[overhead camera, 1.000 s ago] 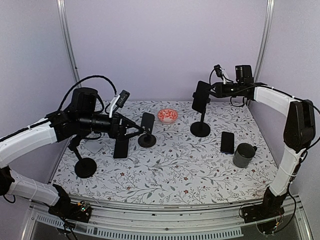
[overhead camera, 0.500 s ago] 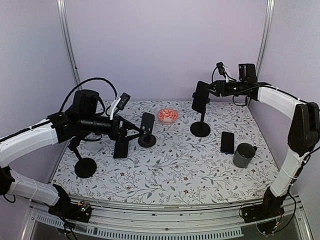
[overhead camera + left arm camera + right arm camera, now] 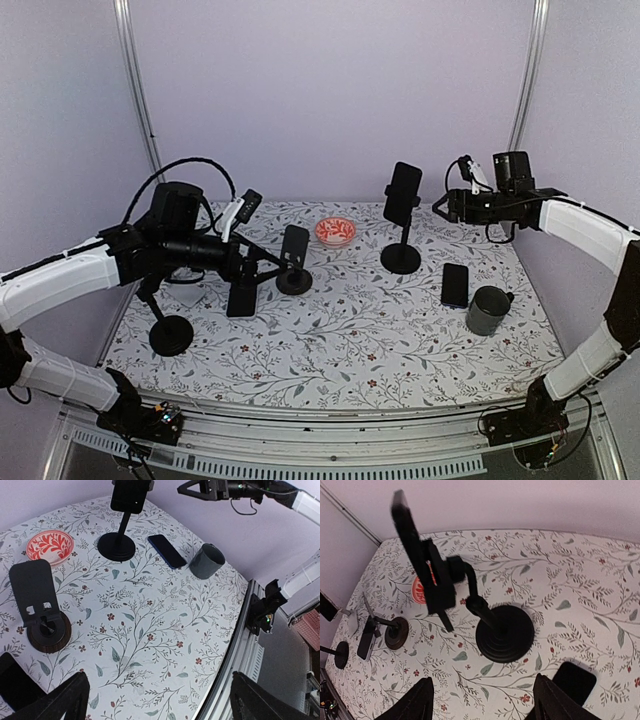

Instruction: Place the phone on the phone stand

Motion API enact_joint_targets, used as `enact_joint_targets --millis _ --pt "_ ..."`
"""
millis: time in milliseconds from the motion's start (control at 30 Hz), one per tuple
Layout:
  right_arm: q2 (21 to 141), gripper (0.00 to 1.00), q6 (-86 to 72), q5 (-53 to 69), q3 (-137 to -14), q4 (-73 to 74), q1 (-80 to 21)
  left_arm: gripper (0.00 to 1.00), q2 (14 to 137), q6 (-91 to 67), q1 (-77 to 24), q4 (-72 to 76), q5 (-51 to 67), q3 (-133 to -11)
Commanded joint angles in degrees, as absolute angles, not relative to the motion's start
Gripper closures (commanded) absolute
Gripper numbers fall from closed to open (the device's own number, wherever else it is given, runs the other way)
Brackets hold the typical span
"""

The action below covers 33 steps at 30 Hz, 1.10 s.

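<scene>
- Where the left claw (image 3: pixel 159 682) hangs over the surface (image 3: pixel 330 340), we log it spread wide, holding nothing.
- Farther back, the phone (image 3: pixel 403 192) sits upright in the phone stand (image 3: pixel 401 258).
- Beyond it, the right claw (image 3: pixel 484 682) gapes empty, apart from the phone.
- We judge placement done; next: draw the right claw away without knocking the phone stand.

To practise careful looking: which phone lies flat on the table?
The phone beside the mug, right of the tall stand. The mounted phone stands upright instead.
</scene>
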<state>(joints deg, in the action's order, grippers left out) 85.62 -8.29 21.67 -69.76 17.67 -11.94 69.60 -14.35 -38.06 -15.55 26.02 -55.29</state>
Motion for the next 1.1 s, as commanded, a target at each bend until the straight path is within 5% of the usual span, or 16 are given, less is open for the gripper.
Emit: enact_joint_targets --millis 0,700,1067 --pt "83.5 0.30 -11.9 10.4 -65.8 25.3 -11.9 0.01 70.5 -11.7 -37.4 -17.0 22.7 -57.5" --pt "109.6 0.04 -13.7 0.3 -82.1 50.0 -11.9 0.01 62.9 -17.6 -37.4 -15.9 -3.6 -54.0" --pt "117.9 0.01 -14.8 -0.3 -86.9 53.9 -11.8 0.01 60.6 -20.8 -37.3 -15.8 -0.5 -51.9"
